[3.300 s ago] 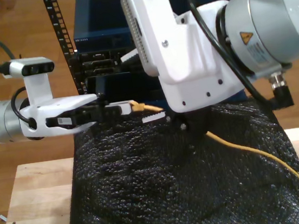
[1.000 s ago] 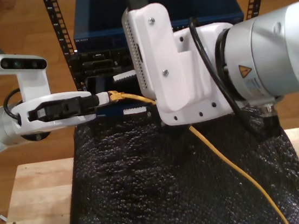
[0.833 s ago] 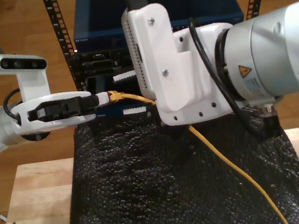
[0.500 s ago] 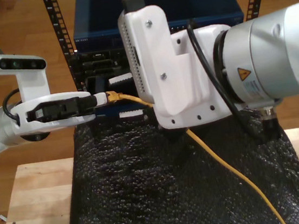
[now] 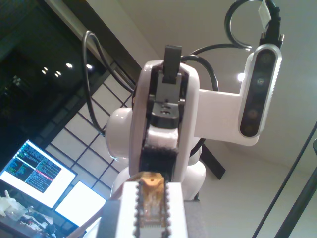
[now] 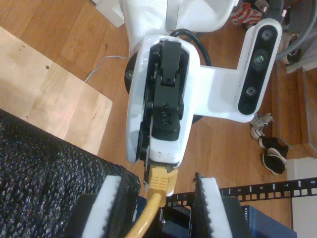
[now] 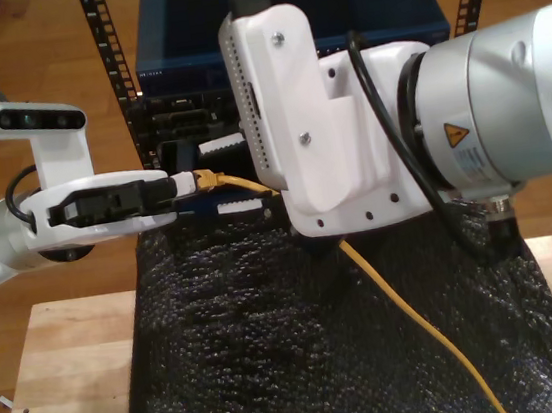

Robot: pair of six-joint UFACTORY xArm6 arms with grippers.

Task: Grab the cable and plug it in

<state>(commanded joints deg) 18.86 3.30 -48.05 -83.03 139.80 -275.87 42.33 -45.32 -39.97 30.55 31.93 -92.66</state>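
The yellow cable (image 7: 411,321) runs up from the black mat to its plug end (image 7: 210,177). At the exterior view's left, my first gripper (image 7: 197,181) is shut on that plug end, held level in the air in front of the rack. The first wrist view shows the clear plug (image 5: 150,198) pinched between white pads. My second gripper (image 7: 232,174), on the big arm at the exterior view's right, is open. Its white pads (image 6: 111,208) stand on either side of the cable (image 6: 148,218) without touching it, just behind the yellow boot (image 6: 161,181).
A blue network unit (image 7: 176,47) sits in a black rack with perforated rails (image 7: 105,46) behind the grippers. A black textured mat (image 7: 256,370) covers the wooden table (image 7: 66,383). The second arm's bulky white housing (image 7: 328,140) hangs over the mat's far end.
The first gripper has lifted the plug up and toward the exterior view's left. In the last second the second arm crept left, and the cable now hangs lower beneath it.
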